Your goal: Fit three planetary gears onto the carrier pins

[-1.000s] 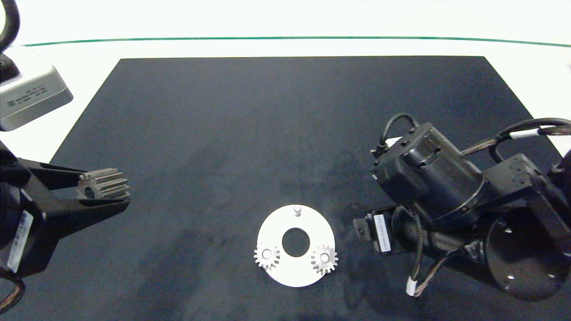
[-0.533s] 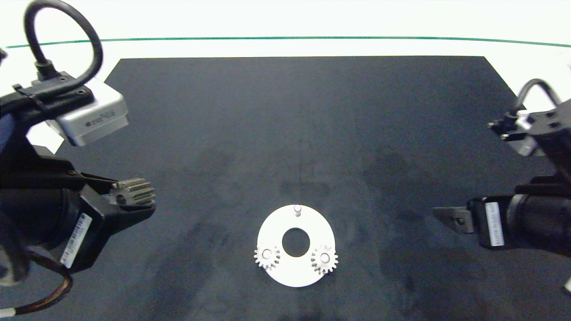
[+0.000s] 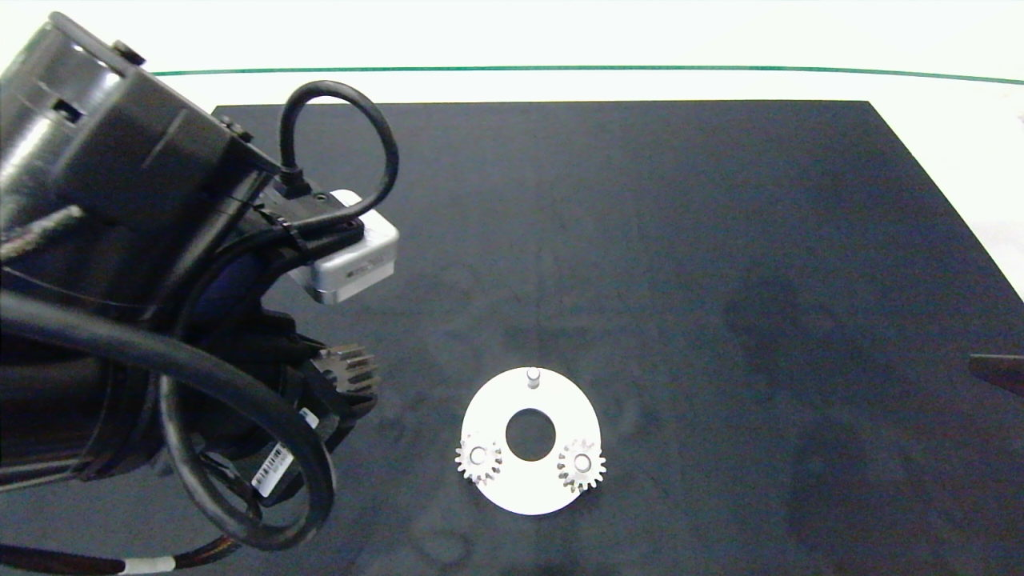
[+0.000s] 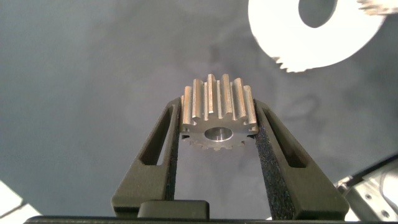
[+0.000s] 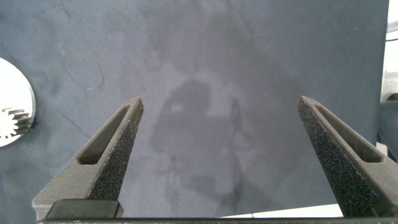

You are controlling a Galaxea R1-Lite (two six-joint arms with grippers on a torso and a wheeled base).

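A white disc (image 3: 552, 492) lies on the dark mat, front centre. Two silvery planetary gears sit on its near carrier pins, one at the left (image 3: 478, 461) and one at the right (image 3: 582, 465). The far carrier pin (image 3: 533, 376) stands bare. My left gripper (image 3: 352, 384) is shut on a third planetary gear (image 4: 217, 115), held above the mat just left of the disc (image 4: 292, 46). Only a fingertip of my right gripper (image 3: 996, 372) shows at the right edge of the head view; the right wrist view shows that gripper (image 5: 227, 134) open and empty, with the disc's edge and a gear (image 5: 12, 121) beside it.
The dark mat (image 3: 640, 240) covers most of the white table, with a green line (image 3: 560, 69) along the far side. The bulky left arm and its cables (image 3: 120, 320) fill the left of the head view.
The left arm has swung right toward the disc, carrying the gear. The right arm has pulled back to the right, almost out of the head view.
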